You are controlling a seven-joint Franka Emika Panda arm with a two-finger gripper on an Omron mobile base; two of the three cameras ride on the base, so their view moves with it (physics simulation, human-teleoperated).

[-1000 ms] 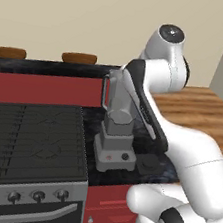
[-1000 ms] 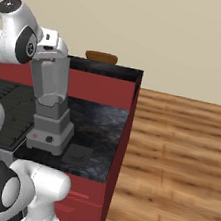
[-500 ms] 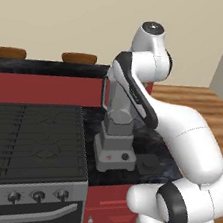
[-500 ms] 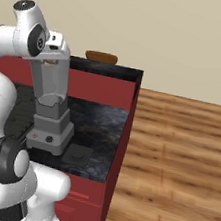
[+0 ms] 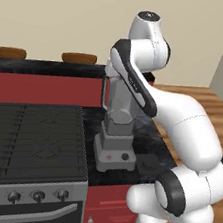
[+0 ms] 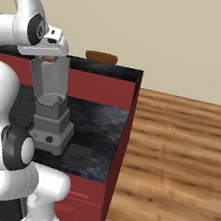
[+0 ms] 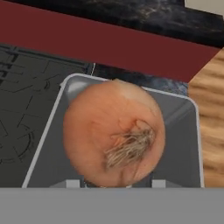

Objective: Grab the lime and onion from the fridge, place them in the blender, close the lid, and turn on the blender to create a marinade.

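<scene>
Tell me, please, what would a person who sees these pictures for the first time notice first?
The onion stands out first: in the hand view it sits large and orange-brown in the gripper, directly above the open mouth of the blender. In the base views, the white arm bends over the blender on the dark counter, with the lid lying beside the blender's base.

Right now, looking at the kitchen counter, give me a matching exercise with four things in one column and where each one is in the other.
Things:
1. onion
2. blender
3. lid
4. stove

Places:
A. flat on the dark counter beside the blender's base
B. in the end effector, right over the open jar
C. at the far side of the blender from the lid
D. upright on the dark counter, jar uncovered

Pairs: 1-B, 2-D, 3-A, 4-C
</scene>
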